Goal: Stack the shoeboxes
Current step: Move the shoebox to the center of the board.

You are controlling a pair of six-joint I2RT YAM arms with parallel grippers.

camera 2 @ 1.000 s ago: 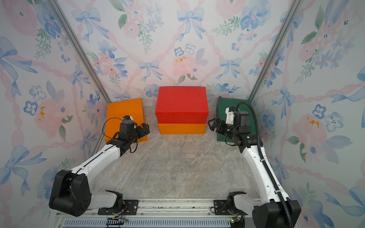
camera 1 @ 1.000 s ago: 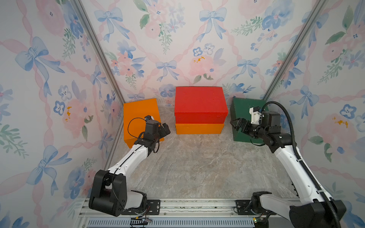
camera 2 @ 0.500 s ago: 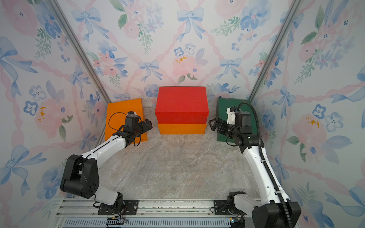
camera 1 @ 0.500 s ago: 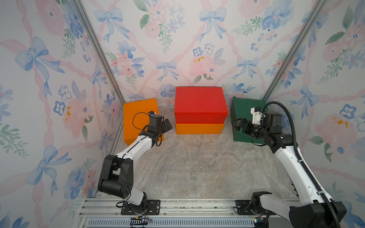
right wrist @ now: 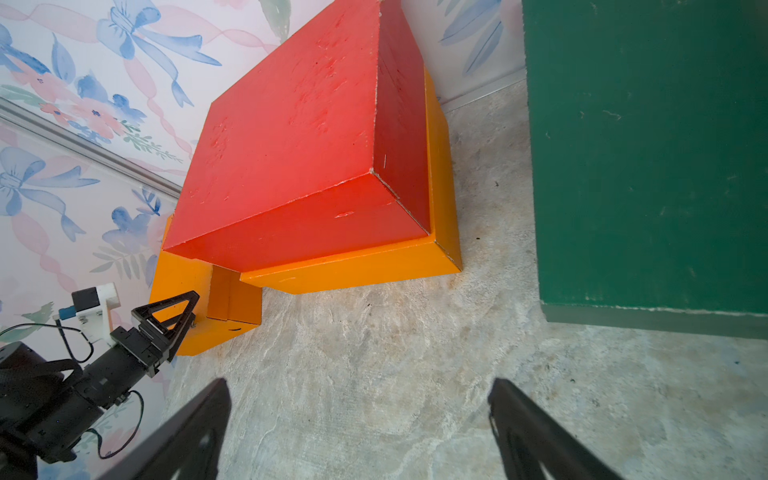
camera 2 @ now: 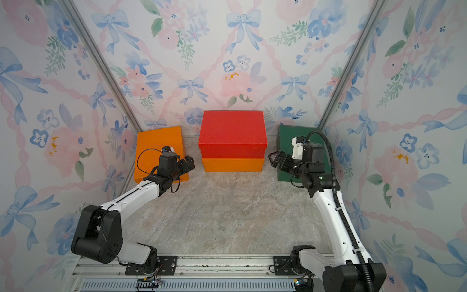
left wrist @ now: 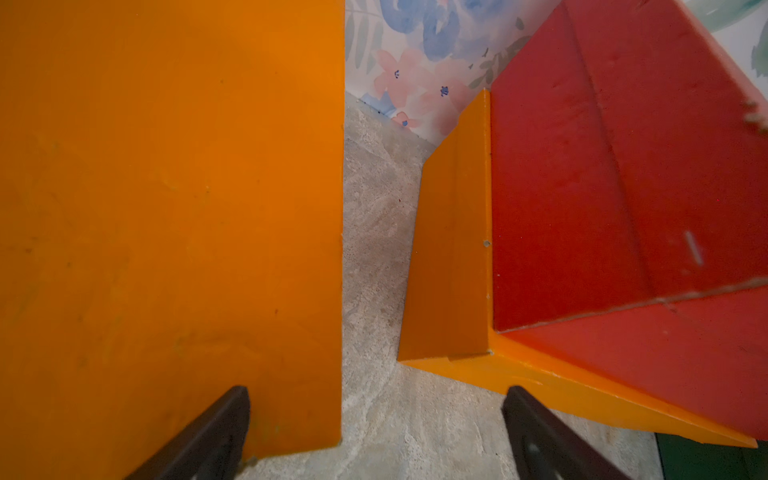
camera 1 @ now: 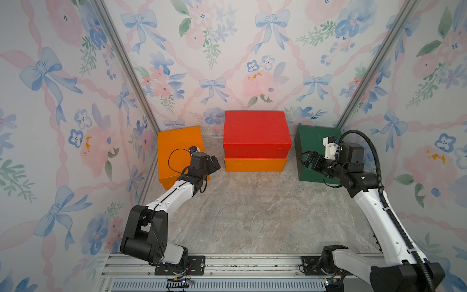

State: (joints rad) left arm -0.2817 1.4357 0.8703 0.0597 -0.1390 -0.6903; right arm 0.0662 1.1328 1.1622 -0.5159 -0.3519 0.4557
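Note:
A red shoebox (camera 1: 255,131) sits on top of an orange shoebox (camera 1: 255,164) at the back middle, seen in both top views. Another orange shoebox (camera 1: 177,144) lies at the left wall and a dark green shoebox (camera 1: 313,139) at the right wall. My left gripper (camera 1: 214,163) hangs open over the near right corner of the left orange shoebox (left wrist: 166,208), one finger above its lid and one above the floor gap. My right gripper (camera 1: 307,159) is open and empty at the green shoebox's (right wrist: 644,166) left edge, facing the stack (right wrist: 291,145).
Flowered walls (camera 1: 63,126) close in the left, back and right sides. The marbled floor (camera 1: 252,215) stretches from the boxes to the metal rail (camera 1: 227,263) at the front, where both arm bases stand. Narrow floor gaps separate the stack from the side boxes.
My left gripper has barely moved. The right arm has barely moved. Both grippers stay open.

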